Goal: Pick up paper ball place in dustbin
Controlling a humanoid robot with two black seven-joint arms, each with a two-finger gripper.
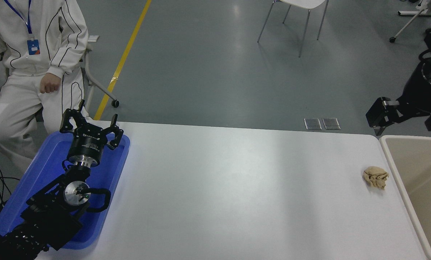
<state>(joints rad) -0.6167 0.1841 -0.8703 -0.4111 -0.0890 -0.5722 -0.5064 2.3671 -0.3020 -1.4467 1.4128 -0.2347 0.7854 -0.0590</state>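
Near the table's (237, 187) right end the paper ball (375, 177) lies just beside the dustbin (394, 164), apart from its rim, while the left gripper (91, 124), jaws spread, hangs over the blue tray (107, 169); right arm (414, 97) beyond the far corner, jaw state unreadable.

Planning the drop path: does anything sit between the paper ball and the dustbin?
Nothing visible does. The paper ball lies on bare white table just left of the dustbin, with only its raised cream rim to clear.
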